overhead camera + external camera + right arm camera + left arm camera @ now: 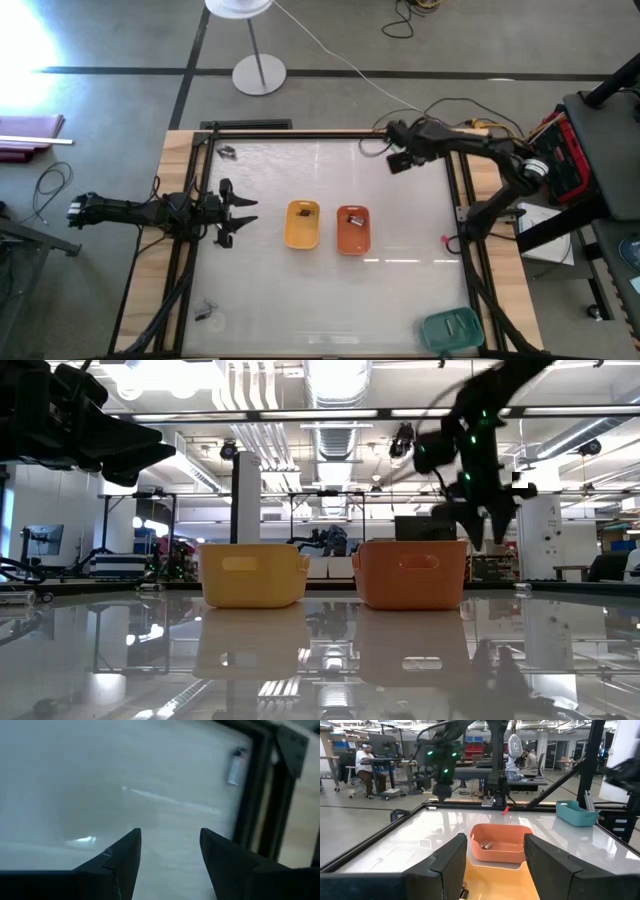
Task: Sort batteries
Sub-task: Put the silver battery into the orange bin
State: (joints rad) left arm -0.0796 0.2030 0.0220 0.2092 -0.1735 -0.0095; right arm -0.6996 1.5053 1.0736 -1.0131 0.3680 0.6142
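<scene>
The right gripper (167, 852), jaws apart and empty, hovers over the far right of the table (400, 290). A silvery battery (234, 768) lies ahead of it by the frame, long axis roughly along its reach. The left gripper (240, 212), also open, waits at the left.

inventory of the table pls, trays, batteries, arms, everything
yellow tray: 1, yellow, table centre, a battery inside
orange tray: 1, orange, right of the yellow one, a battery inside
teal tray: 1, teal, near right corner
loose batteries: small items at far left corner, some more at near left
lamp stand: 1, white, on the floor beyond the table
left hand: open, left of the yellow tray
right hand: open, far right
</scene>
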